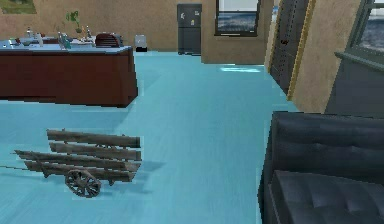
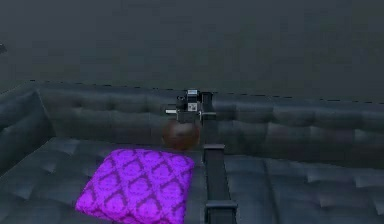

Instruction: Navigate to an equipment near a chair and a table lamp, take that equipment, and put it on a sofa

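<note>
Brown ball (image 2: 181,134) is at the sofa (image 2: 60,110) seat's rear edge, by the end effector (image 2: 182,111), apparently for placement. Whether the end effector grasps it cannot be told.

The arm (image 2: 215,185) rises as a dark square bar from the arm side view's bottom edge, just right of the middle, reaching outward. At its far end sit two small white squares (image 2: 193,98), with the pincer (image 2: 181,118) just left and below them. Whether it holds anything cannot be told.

Dark square arm (image 2: 217,185), dark jaws, seemingly white black-marked squares (image 2: 192,98).
</note>
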You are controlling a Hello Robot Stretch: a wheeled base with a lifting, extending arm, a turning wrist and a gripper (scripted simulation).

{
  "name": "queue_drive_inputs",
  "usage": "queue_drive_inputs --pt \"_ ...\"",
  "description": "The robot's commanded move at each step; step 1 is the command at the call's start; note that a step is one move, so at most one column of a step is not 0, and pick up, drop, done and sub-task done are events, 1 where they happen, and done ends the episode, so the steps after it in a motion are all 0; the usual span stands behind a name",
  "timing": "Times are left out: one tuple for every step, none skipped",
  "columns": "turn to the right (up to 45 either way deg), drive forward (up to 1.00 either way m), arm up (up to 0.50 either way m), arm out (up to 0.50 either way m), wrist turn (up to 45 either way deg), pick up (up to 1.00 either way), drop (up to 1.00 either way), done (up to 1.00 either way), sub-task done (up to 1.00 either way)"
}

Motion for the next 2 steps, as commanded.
queue_drive_inputs --pt "0.0 0.00 0.00 -0.08 0.0 0.00 0.00 0.00 0.00" --pt "0.0 0.00 0.00 0.00 0.0 0.00 0.00 1.00 0.00"
